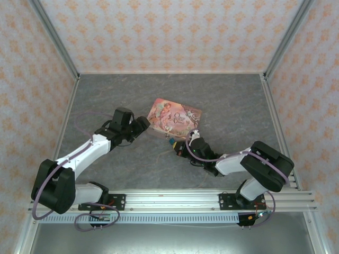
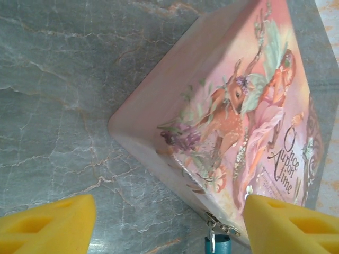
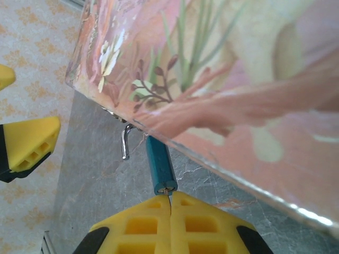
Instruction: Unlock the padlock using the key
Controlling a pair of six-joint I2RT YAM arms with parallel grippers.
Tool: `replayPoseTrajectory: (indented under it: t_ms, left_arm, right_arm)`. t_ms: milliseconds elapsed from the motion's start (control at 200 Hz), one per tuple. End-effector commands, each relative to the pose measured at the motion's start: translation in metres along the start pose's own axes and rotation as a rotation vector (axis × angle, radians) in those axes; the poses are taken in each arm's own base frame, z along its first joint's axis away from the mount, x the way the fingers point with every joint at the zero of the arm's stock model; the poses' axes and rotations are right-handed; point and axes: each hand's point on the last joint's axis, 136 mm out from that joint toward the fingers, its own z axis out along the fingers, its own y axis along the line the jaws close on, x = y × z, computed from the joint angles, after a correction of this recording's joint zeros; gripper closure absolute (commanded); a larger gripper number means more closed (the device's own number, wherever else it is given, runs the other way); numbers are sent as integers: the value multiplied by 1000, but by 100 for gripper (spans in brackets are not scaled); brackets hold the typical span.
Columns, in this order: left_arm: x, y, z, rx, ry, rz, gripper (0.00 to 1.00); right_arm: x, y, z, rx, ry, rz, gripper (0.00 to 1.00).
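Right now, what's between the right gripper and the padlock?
In the right wrist view the shut right gripper sits at the keyhole end of the padlock, with only a thin sliver, likely the key, bridging them.

White-black arms (image 1: 87, 150), purple cables (image 1: 74, 123) (pincer fingers (image 2: 47, 225) yellow).

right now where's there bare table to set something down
Free: the far strip of table between the pink tin and the back wall, and the right side beyond the tin. Crowded: the tin's near edge, where the padlock, right gripper and left gripper gather.
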Motion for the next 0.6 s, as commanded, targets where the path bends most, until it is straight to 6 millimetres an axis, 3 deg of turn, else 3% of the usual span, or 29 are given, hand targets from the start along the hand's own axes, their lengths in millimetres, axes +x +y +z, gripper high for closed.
replayPoseTrajectory:
  t_ms: [0,420,510,591]
  left_arm:
    - [-14,-1,-2,-25,-28,35,21]
    - [-32,-9,16,-41,2,104,16]
    - [-34,-9,20,-55,8,123,16]
    - [-35,-6,24,-76,11,139,16]
  right_arm:
    - [8,-4,3,12,29,51,100]
    - [8,-5,5,4,23,74,98]
    - [6,-4,3,3,15,70,94]
    - [5,-3,1,10,17,57,86]
